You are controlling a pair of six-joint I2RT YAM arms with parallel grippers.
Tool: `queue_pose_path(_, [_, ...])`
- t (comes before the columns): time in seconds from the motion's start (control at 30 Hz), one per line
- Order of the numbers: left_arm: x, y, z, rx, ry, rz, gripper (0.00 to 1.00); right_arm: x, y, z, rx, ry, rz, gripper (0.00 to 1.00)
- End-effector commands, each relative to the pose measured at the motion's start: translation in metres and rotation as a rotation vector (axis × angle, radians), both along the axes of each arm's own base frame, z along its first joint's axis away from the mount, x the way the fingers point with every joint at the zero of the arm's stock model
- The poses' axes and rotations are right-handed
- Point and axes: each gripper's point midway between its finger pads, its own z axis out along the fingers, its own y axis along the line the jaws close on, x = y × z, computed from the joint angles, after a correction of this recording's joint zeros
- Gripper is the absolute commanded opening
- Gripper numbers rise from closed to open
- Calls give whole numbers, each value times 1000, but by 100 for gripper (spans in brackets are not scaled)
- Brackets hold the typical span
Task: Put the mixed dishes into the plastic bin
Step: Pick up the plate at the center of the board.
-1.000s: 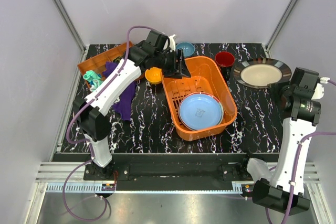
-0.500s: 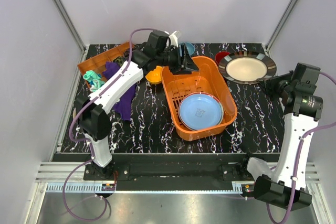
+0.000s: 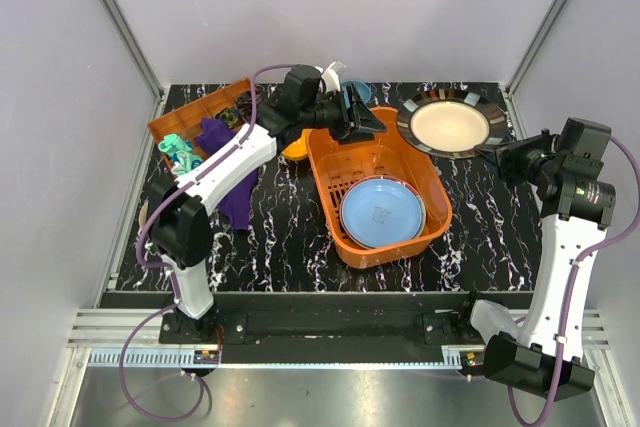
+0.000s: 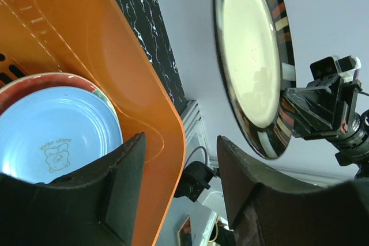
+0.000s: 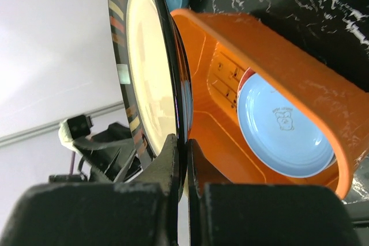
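Note:
The orange plastic bin (image 3: 432,185) sits mid-table and holds the light blue plate (image 3: 382,212) on top of the red-and-green plate (image 4: 86,82). My right gripper (image 3: 495,154) is shut on the rim of the dark striped-rim plate (image 3: 448,125), holding it tilted in the air beside the bin's far right corner. The pinch is plain in the right wrist view (image 5: 185,154). My left gripper (image 3: 365,119) is open and empty over the bin's far rim (image 4: 167,119). The small blue bowl (image 3: 357,92) stands behind it. The orange-yellow bowl (image 3: 293,147) peeks from under the left arm. The red mug is hidden by the striped-rim plate in the top view, but part of it shows in the right wrist view.
A brown-orange compartment tray (image 3: 200,112) stands at the far left with a teal toy (image 3: 178,152) beside it. A purple cloth (image 3: 235,187) lies under the left arm. Grey walls close in the table at back and both sides.
My right gripper has lifted the striped-rim plate off the table and carried it left toward the bin. My left gripper has moved right along the bin's far rim.

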Motion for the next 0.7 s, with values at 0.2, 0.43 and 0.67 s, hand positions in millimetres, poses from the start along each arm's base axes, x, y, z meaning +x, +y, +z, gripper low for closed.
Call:
queue_pose_path(0.2, [0, -7, 42, -163, -32, -1, 56, 0, 26, 70, -2, -295, 162, 0])
queue_pose_path(0.43, [0, -5, 52, -177, -41, 10, 56, -2, 28, 72, -2, -301, 173, 0])
queue_pose_path(0.67, [4, 3, 55, -134, -61, 65, 55, -5, 28, 70, -2, -299, 169, 0])
